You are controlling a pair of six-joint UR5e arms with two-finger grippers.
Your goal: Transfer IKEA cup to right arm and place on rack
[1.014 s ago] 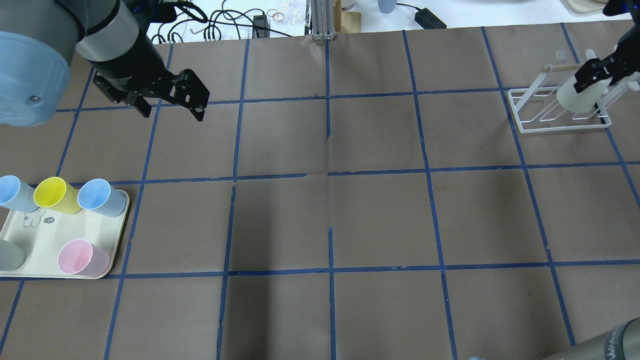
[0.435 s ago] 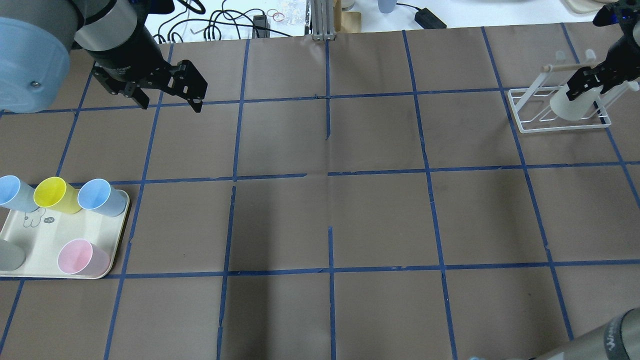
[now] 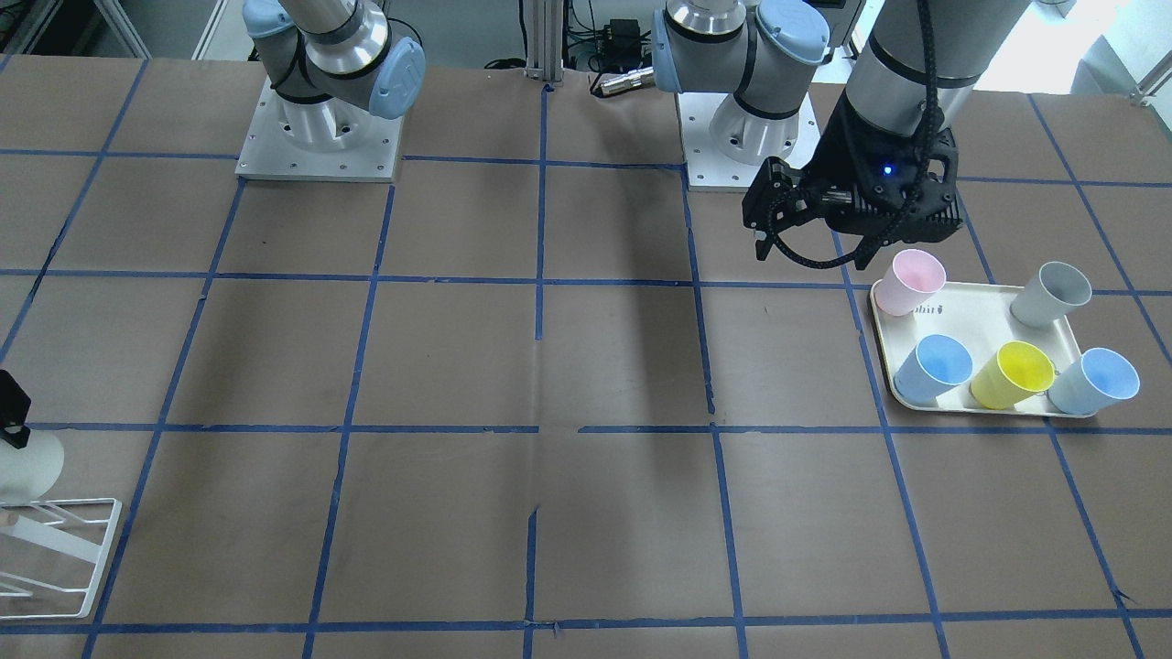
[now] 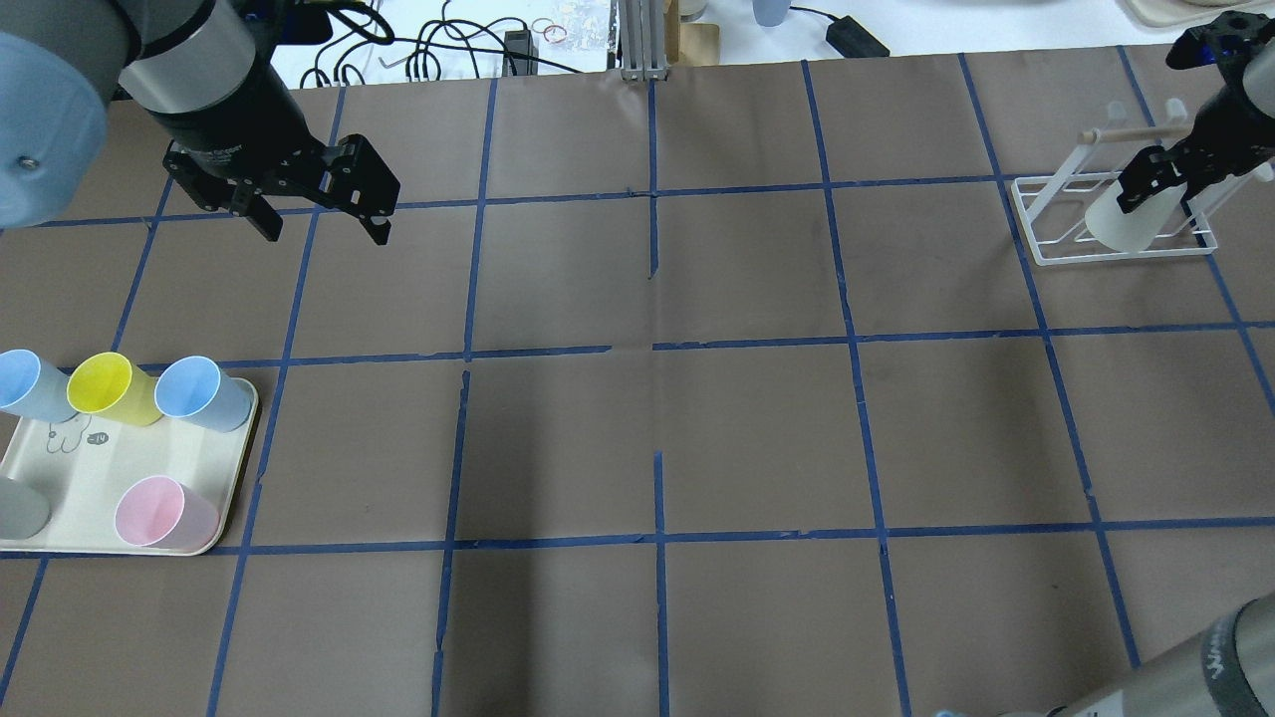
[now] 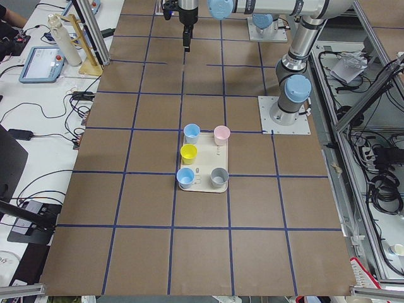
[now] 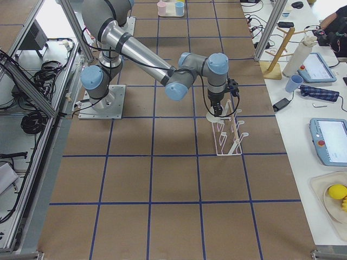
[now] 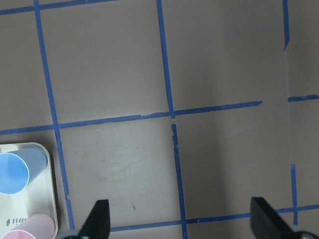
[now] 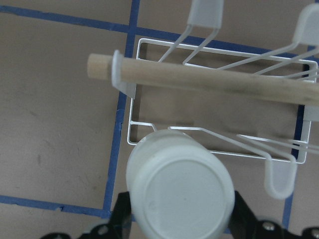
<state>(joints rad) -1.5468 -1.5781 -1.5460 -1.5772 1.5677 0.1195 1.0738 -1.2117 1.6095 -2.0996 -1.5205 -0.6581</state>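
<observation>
The pale cream IKEA cup (image 4: 1124,224) is held in my right gripper (image 4: 1155,187), which is shut on it. The cup is tilted, mouth down, over the white wire rack (image 4: 1046,249) at the far right. In the right wrist view the cup's closed bottom (image 8: 180,191) faces the camera, in front of the rack's wires (image 8: 134,139) and wooden rod (image 8: 209,82). The front view shows the cup (image 3: 26,465) just above the rack (image 3: 78,549). My left gripper (image 4: 321,227) is open and empty at the far left, above the table.
A cream tray (image 4: 85,488) at the left edge holds a yellow cup (image 4: 102,384), two blue cups (image 4: 194,390), a pink cup (image 4: 157,512) and a grey cup (image 4: 18,508). Cables and clutter lie beyond the table's far edge.
My right gripper has carried the cup lower and a little left, over the rack's base. My left gripper has drifted slightly left, still open.
</observation>
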